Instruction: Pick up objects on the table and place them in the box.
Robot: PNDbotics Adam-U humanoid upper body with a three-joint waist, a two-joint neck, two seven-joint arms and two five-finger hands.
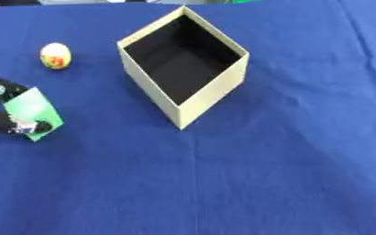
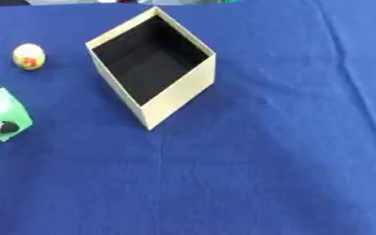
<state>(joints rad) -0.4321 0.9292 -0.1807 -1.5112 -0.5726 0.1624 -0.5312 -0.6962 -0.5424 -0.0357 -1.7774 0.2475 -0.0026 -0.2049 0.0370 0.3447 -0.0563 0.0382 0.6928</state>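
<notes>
Cloth (image 1: pixel 287 174): plain deep blue. Box (image 1: pixel 211 94): cream outside, black inside. Egg (image 1: pixel 55 55): pale yellow w/ red-orange print. Packet (image 1: pixel 32 110): green. Left hand (image 1: pixel 2 123): black w/ silver bits.

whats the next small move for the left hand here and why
Probably lift the green packet off the blue cloth and start carrying it right toward the box. The left hand already has its fingers pinched on the packet at the view's left edge, and the box stands open and looks empty. The egg-shaped object can wait; the right hand is out of view.
</notes>
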